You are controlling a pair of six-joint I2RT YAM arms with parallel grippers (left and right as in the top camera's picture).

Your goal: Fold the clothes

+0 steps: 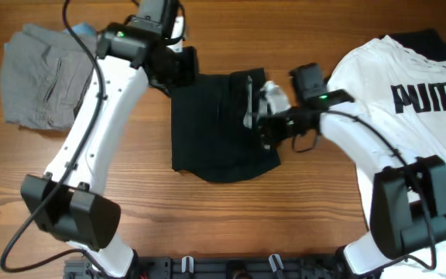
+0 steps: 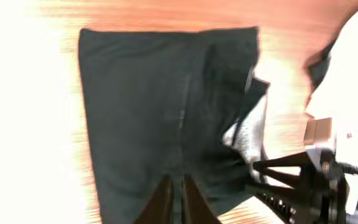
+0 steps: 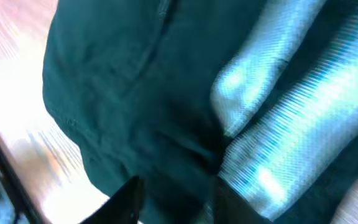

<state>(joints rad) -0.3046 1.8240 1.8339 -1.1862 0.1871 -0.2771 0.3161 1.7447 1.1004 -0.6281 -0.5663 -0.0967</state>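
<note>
Overhead view of a wooden table (image 1: 207, 209). The black shorts (image 1: 219, 128) lie at the centre as a rough rectangle, mostly flat, with their 3 o'clock edge bunched and a pale waistband lining (image 1: 273, 97) showing there. Grey shorts (image 1: 37, 77) lie crumpled at 10 o'clock, well apart from them. A white PUMA T-shirt (image 1: 378, 85) is spread at 3 o'clock, near the black shorts but not touching.

The left arm rises from its base at 7 o'clock and slants up to 12 o'clock, its wrist turned toward 3 o'clock. The left gripper (image 1: 183, 71) sits at the black shorts' 11 o'clock corner. In the left wrist view its fingers are drawn together, well above the dark fabric.

The right arm climbs from 5 o'clock over the T-shirt, its forearm reaching toward 9 o'clock. The right gripper (image 1: 263, 128) is at the bunched edge. In the right wrist view its fingers stand apart with dark cloth between them (image 3: 176, 196), and the pale lining is just beside them at 2 o'clock.
</note>
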